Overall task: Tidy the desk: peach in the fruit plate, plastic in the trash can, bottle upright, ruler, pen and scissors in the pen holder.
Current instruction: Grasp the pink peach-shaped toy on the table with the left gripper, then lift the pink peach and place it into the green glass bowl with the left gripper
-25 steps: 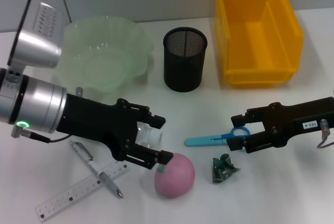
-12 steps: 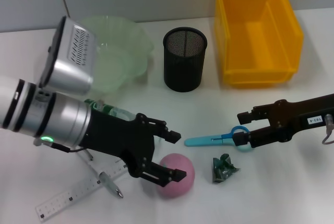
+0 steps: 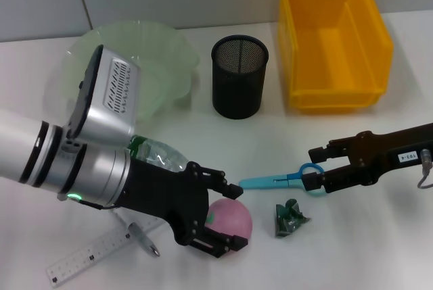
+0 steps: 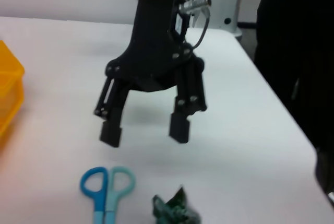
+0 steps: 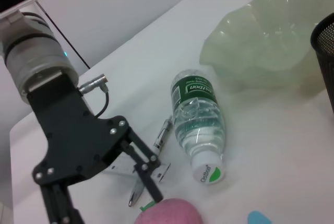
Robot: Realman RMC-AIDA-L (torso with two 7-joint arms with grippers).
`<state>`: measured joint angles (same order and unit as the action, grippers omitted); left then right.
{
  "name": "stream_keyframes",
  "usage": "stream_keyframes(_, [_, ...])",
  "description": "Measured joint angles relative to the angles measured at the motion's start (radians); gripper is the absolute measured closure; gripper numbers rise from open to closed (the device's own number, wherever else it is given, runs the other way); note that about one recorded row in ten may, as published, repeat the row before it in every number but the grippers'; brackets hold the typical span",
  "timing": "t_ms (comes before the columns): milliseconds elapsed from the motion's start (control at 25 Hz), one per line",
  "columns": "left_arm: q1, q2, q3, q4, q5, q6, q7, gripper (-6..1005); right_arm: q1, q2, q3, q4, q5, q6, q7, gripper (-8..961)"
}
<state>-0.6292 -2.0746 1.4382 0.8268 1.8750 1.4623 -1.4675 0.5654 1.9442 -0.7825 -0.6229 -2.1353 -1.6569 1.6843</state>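
A pink peach (image 3: 235,215) lies near the table's front. My left gripper (image 3: 230,217) is open, with one finger on each side of the peach; one of its fingers (image 5: 147,178) reaches the peach (image 5: 169,212) in the right wrist view. A clear bottle with a green label (image 3: 161,153) (image 5: 197,117) lies on its side behind my left arm. My right gripper (image 3: 313,167) (image 4: 145,131) is open and empty, just at the handles of the blue scissors (image 3: 274,182) (image 4: 107,188). Crumpled green plastic (image 3: 291,218) (image 4: 175,212) lies nearby. The pen (image 3: 141,237) and ruler (image 3: 84,257) lie at the front left.
The pale green fruit plate (image 3: 162,53) (image 5: 261,46) stands at the back left. The black mesh pen holder (image 3: 239,77) is at the back centre. A yellow bin (image 3: 331,40) is at the back right.
My left gripper has moved right and forward, from over the bottle to around the peach, uncovering the bottle. My right gripper has drawn back slightly from the scissors' handles.
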Motion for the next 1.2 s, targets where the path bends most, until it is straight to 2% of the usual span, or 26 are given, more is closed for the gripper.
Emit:
stream_keyframes(280, [0.005, -0.001, 0.074, -0.019, -0.004, -0.092, 0.019, 189, -0.006, -0.001, 0.001, 0.001, -0.01, 0.001, 0.015, 181])
stream_keyframes(800, [0.014, -0.002, 0.103, -0.036, -0.009, -0.169, 0.027, 189, -0.007, -0.002, 0.002, 0.001, -0.01, 0.006, 0.018, 188])
stream_keyframes(1200, [0.051, 0.001, 0.112, -0.021, -0.035, -0.212, 0.026, 358, -0.006, -0.002, 0.002, 0.0, -0.009, 0.0, 0.026, 193])
